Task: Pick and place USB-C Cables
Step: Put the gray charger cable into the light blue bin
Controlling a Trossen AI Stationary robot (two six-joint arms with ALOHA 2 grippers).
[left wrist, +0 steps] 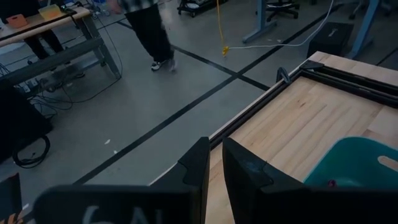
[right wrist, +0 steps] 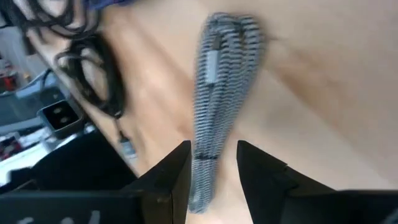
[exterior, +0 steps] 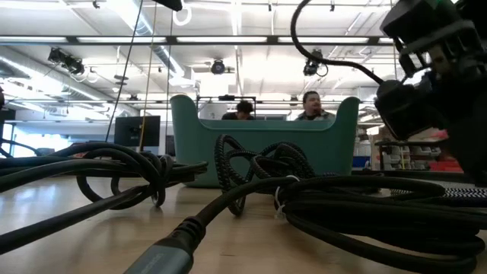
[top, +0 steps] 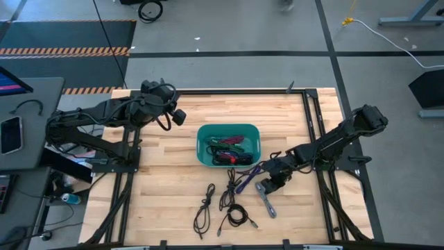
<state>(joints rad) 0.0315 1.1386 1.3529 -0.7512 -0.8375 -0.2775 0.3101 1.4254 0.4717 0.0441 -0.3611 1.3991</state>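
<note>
A grey-white braided USB-C cable [right wrist: 221, 93], folded into a bundle, lies flat on the wooden table in front of the teal bin [top: 255, 135]. My right gripper [right wrist: 213, 177] is open and slants down over the bundle's one end, a finger on either side of it. A purple cable [top: 248, 179] lies just beside that gripper [top: 267, 184]. Black cables [top: 205, 208] lie nearer the front edge. The bin holds several cables, green, magenta and black [top: 229, 147]. My left gripper [left wrist: 216, 180] is slightly open and empty, raised at the table's far left [top: 179, 117]. My right gripper stands astride the braided bundle's end [right wrist: 202, 177], which lies on the table along the line of the fingers. The bundle runs close to one finger [right wrist: 177, 177]. I cannot tell whether it touches it. A gap shows at the other finger.
Bare wood lies left of the bin and along the far edge [left wrist: 311, 118]. In the low view thick black cables [exterior: 365, 205] fill the foreground before the bin [exterior: 262, 141]. People sit behind the table, and a person walks on the floor beyond [left wrist: 149, 31].
</note>
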